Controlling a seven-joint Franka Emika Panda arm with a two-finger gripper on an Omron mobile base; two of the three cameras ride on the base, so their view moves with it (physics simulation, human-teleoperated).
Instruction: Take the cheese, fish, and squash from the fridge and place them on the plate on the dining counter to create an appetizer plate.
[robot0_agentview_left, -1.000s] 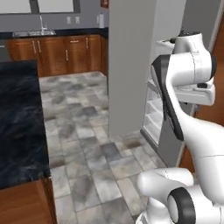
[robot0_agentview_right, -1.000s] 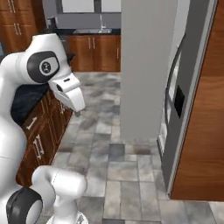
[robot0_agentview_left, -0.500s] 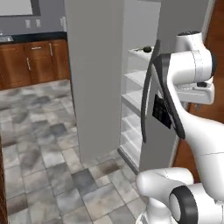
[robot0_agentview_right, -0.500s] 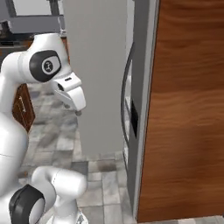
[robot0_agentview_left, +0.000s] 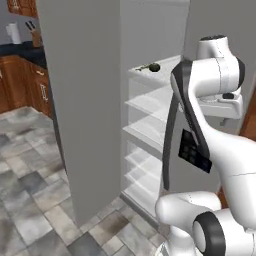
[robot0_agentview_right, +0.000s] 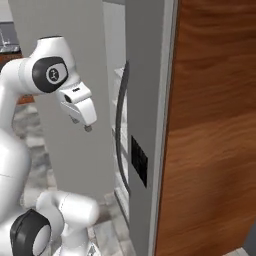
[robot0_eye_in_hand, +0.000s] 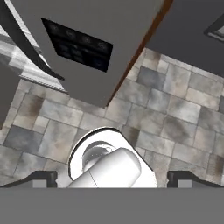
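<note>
Base driven nearer fridge (robot0_agentview_left: 90, 100), squash (robot0_agentview_left: 155, 66) shelved beyond wide-open, empty hand (robot0_agentview_right: 85, 125).

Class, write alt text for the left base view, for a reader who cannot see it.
A tall grey fridge stands open, its white interior and clear shelves showing, with a small dark round squash on an upper shelf. The white robot arm rises at the right, in front of a door with a long dark curved handle, over a grey tiled floor.

Legible text: none found.
Dark rectangular panel (robot0_eye_in_hand: 78, 45) on tall grey fridge (robot0_agentview_left: 85, 100) door: markings too blurred to read.
</note>
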